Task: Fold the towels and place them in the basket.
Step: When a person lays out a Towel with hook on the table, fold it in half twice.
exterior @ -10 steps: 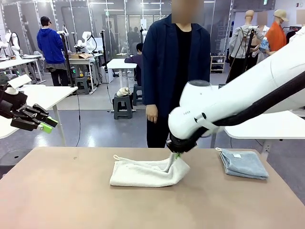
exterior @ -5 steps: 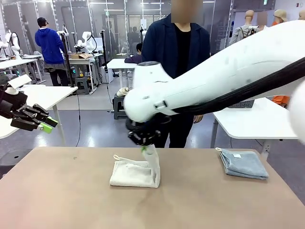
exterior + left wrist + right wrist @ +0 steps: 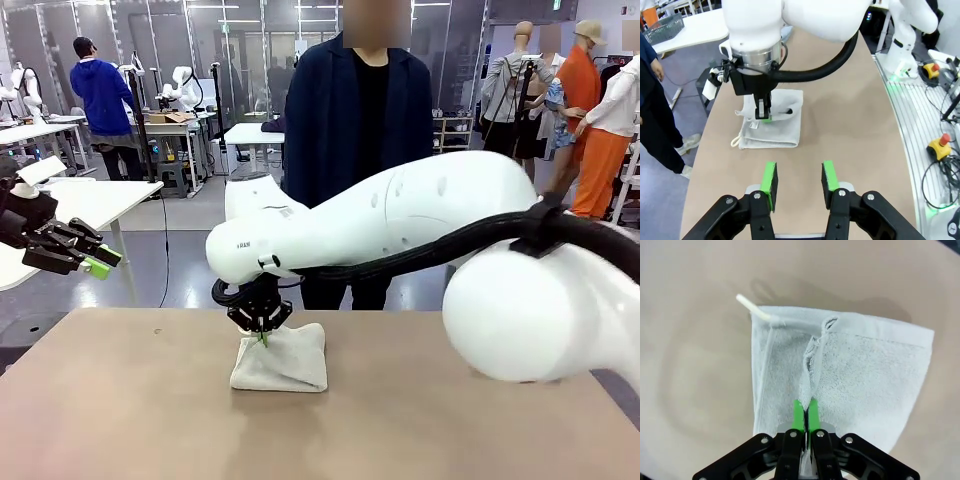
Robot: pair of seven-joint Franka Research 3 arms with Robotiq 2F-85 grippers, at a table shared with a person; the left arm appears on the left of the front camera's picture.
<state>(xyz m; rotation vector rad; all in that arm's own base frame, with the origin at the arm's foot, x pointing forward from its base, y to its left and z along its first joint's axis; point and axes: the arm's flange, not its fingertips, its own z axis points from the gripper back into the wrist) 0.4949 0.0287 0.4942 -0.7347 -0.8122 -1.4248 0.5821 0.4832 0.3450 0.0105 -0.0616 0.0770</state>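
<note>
indoors: tan table (lab room), cream towel.

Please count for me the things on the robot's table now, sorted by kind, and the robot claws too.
Cream-white terry hand towel, folded over: 1
Black two-finger claws with green pads: 2 (left claw, right claw)
Blue hand towel, folded: 1
Total: 4
</note>
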